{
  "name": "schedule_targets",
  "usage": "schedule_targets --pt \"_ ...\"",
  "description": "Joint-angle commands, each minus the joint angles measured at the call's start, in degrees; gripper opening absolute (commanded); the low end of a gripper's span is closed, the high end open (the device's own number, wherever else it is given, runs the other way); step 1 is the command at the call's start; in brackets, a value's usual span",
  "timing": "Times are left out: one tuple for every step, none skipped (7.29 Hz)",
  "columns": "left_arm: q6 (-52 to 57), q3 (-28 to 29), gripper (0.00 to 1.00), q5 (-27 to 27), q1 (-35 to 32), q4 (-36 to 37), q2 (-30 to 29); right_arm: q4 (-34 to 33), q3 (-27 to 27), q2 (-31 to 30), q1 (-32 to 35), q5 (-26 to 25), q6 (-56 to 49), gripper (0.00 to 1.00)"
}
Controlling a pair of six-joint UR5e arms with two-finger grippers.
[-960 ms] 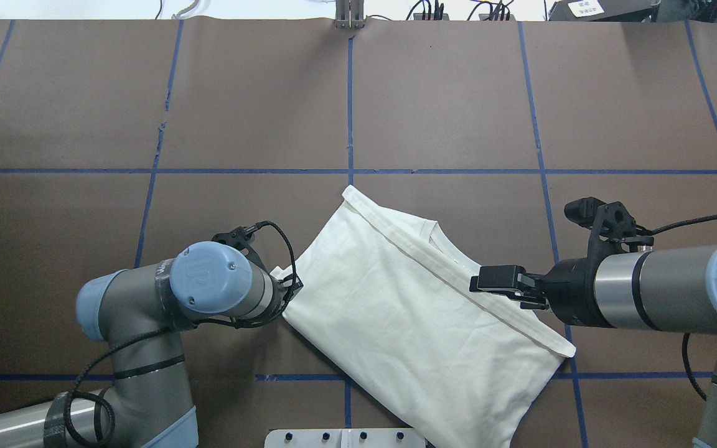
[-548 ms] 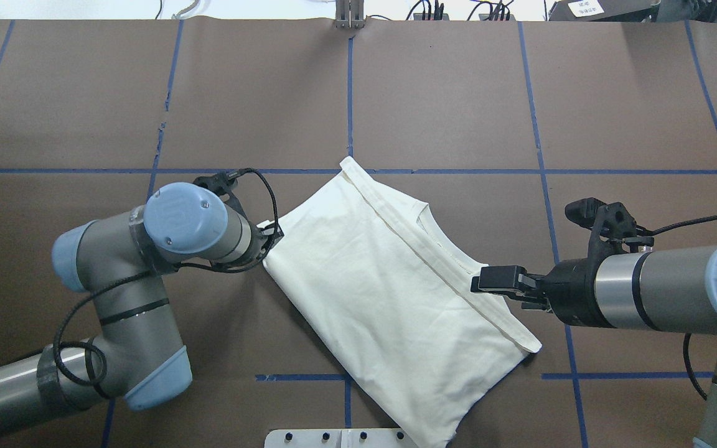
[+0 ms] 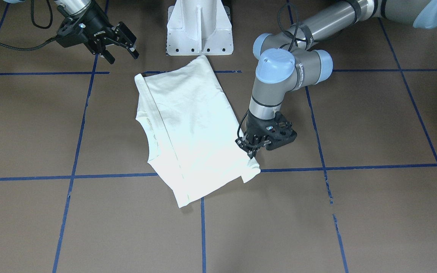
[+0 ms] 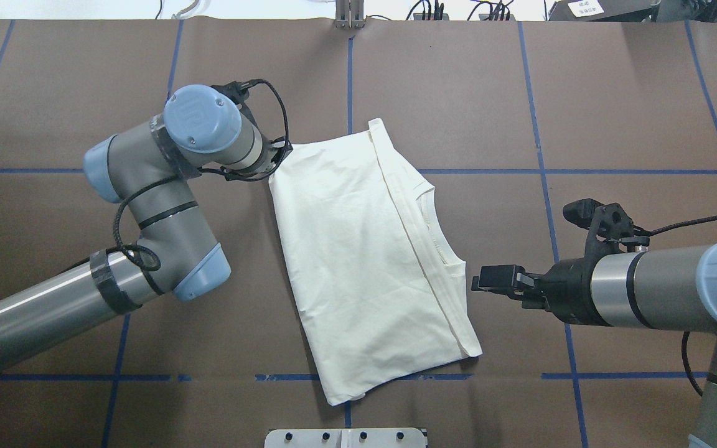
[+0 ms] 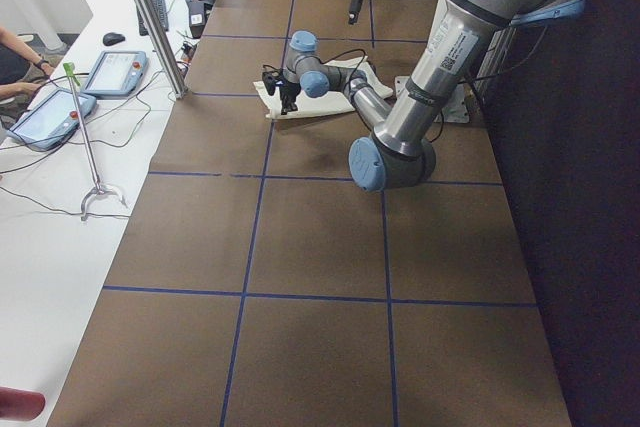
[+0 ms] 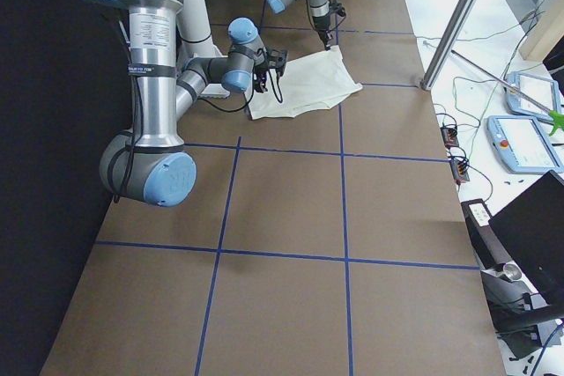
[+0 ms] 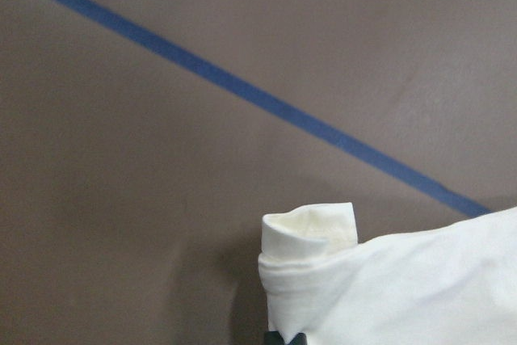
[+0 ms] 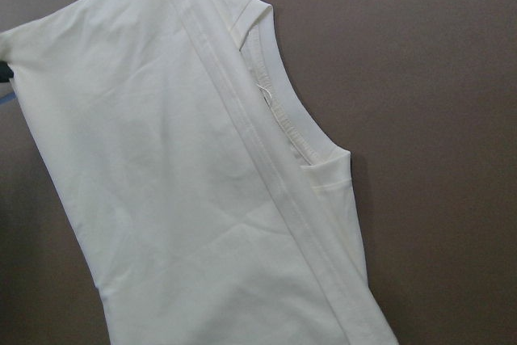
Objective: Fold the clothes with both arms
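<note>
One cream T-shirt (image 4: 358,261), two arms, two grippers out here: the shirt lies folded, plain side up, mid-way along the brown table (image 4: 520,93), neckline toward the right arm (image 4: 645,292). The left arm (image 4: 159,186) is bent sharply, wrist pointing down, and the left gripper (image 3: 252,151) is pinched tight on the shirt's far corner. The right gripper (image 3: 121,53) is spread wide, just beside the collar-side edge, touching nothing.

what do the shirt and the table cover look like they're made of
Shirt: probably soft cotton knit, matte off-white; it creases loosely and has a ribbed collar. Table cover: seemingly brown paper, matte, its blue lines slightly worn in places.
</note>
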Motion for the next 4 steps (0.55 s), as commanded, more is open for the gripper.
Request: schedule_targets --pt "2.7 17.82 0.0 2.07 -2.15 -13.2 -7.84 -0.01 -0.15 0.07 -0.03 -0.21 0.22 1.0" --pt "3.06 22.09 0.0 3.57 -2.15 -18.25 -8.4 -0.01 -1.37 0.25 -0.03 -0.3 0.22 1.0" --pt "3.06 22.31 0.0 3.58 -2.07 -18.47 -8.49 0.08 -1.91 0.42 -0.2 -0.3 0.31 1.0" --pt "4.8 22.31 0.0 3.67 -2.15 -18.56 -8.4 -0.01 -2.0 0.42 -0.2 -0.3 0.23 1.0"
